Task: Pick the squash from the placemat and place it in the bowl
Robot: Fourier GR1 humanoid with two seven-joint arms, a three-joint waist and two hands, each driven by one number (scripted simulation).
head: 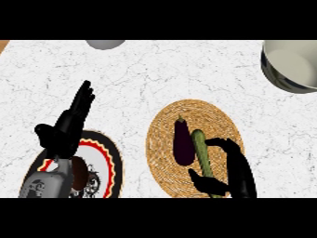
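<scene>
While the right hand [231, 174] curls its fingers around the green squash [202, 155] on the woven placemat [215, 114], an eggplant [182, 142] lies just left of it. Left of the placemat, the left hand [68, 125] rests straight-fingered over a patterned plate [109, 160]. Beyond the placemat, to its right, sits the bowl [299, 65].

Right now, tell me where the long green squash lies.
In the head view, the long green squash lies on the round woven placemat, lower right of centre, beside the dark purple eggplant, with the right hand curled round it.
</scene>
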